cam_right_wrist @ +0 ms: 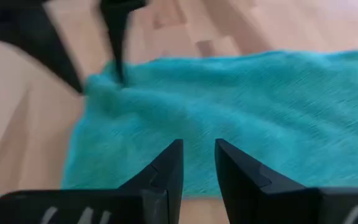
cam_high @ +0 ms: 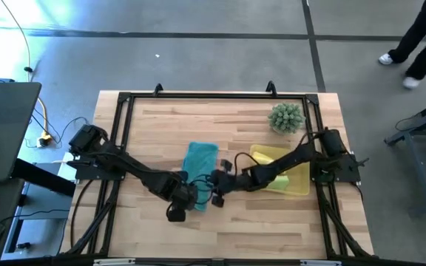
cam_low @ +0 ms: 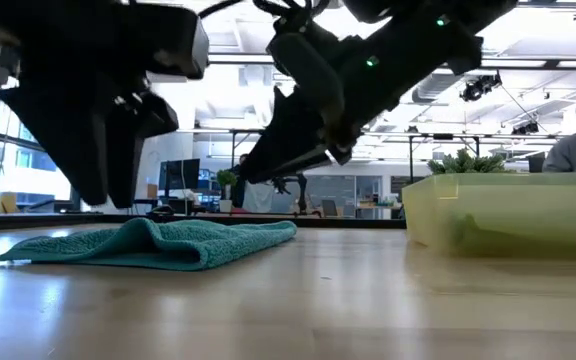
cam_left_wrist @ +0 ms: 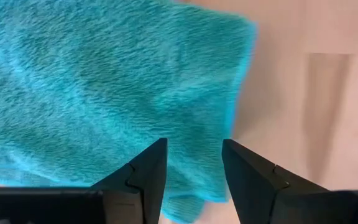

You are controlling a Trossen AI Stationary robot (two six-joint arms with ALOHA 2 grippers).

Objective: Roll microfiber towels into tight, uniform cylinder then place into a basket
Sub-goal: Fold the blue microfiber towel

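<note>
The teal towel (cam_high: 200, 159) lies flat on the wooden table with a low hump in it (cam_low: 153, 238). My left gripper (cam_high: 177, 205) is open and hovers over the towel's near end (cam_left_wrist: 104, 93). My right gripper (cam_high: 217, 185) is open by a narrow gap and hovers over the towel's right edge (cam_right_wrist: 260, 106). In the low view both grippers (cam_low: 98, 180) (cam_low: 288, 150) stand above the cloth. The translucent yellow basket (cam_high: 302, 188) sits to the right. Something yellow (cam_high: 268, 155) and something lime green (cam_high: 281, 182) lie in it.
A spiky green plant (cam_high: 287, 118) stands at the far right, behind the basket (cam_low: 508, 215). A black frame (cam_high: 213, 94) borders the table. Bare wood (cam_high: 257, 229) lies along the near edge. A person's legs (cam_high: 420, 44) show on the floor beyond the table.
</note>
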